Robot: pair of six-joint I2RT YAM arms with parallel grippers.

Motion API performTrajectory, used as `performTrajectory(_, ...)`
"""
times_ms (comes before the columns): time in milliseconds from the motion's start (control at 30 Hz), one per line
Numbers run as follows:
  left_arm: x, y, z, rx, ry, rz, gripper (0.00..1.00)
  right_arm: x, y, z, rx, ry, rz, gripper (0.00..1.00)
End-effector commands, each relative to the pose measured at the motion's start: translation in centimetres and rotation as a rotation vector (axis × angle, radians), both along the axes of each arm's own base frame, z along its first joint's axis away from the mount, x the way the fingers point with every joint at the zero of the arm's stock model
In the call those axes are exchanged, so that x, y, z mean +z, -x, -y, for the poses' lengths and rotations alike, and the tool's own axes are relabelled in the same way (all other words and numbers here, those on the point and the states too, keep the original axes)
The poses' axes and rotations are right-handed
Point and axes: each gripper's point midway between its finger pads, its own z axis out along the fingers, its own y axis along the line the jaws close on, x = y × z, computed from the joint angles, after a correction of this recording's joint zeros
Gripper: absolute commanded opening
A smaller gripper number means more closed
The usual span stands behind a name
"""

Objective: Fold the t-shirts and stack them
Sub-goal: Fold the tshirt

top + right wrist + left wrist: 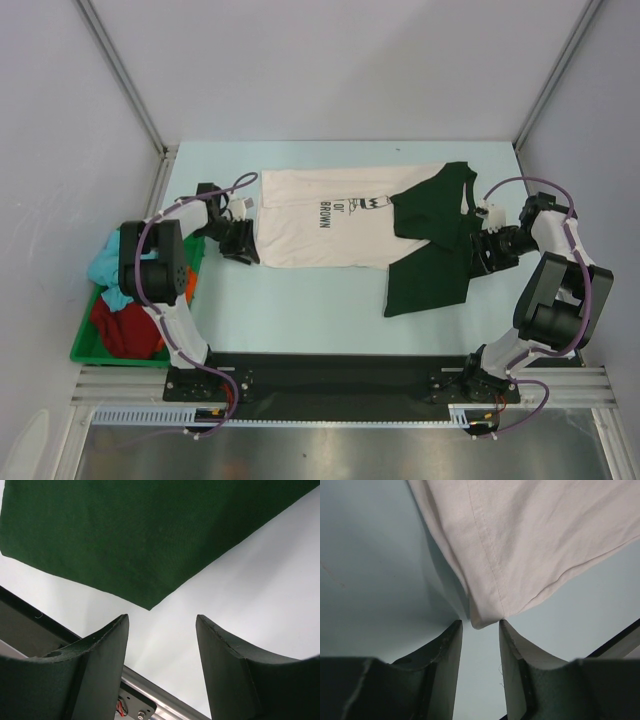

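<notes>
One t-shirt: cream body flat at centre, dark green sleeves at its 3 o'clock, one folded over the body
My left gripper: jaws narrowly apart, cream hem corner right at the tips, not pinched
My right gripper: jaws wide, holding nothing, green corner at 12 o'clock just beyond the tips
Open room: bare table at 6 o'clock of the shirt
Bin: at 8 o'clock, light blue cloth and dark red cloth inside

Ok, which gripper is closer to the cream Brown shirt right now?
Left. The left gripper is at the near-left corner of the cream shirt, fingers open just off the hem. The right gripper is by the right edge of the shirt's dark green part.
</notes>
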Motion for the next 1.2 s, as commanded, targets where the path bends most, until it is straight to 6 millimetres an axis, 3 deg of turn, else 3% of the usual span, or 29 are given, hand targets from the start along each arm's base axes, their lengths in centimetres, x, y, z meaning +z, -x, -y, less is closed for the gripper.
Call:
performTrajectory(0,0.1,-0.9,0.5,-0.032,0.015,0.027,0.41,0.6,-1.0,0.3,-0.01,-0.001,0.032,0.62)
performTrajectory(300,-0.2,-1.2,1.6,-0.071,0.0,0.027,0.31,0.5,-1.1,0.3,-0.018,-0.004,0.031,0.61)
performTrajectory(500,-0.4,-0.4,1.3,-0.071,-0.017,0.018,0.04,0.5,-0.5,0.4,0.009,0.014,0.033,0.62)
performTrajectory(700,-0.2,0.2,0.4,-0.068,-0.057,0.033,0.0,0.7,1.2,0.4,0.119,0.047,0.041,0.62)
performTrajectory(933,-0.2,-0.3,-1.0,-0.079,-0.136,0.051,0.01,0.4,6.6,0.2,0.384,0.122,0.044,0.64)
performTrajectory(1167,-0.7,0.5,-1.3,-0.098,-0.164,0.045,0.0,-0.4,6.9,-0.8,0.525,0.224,0.185,0.66)
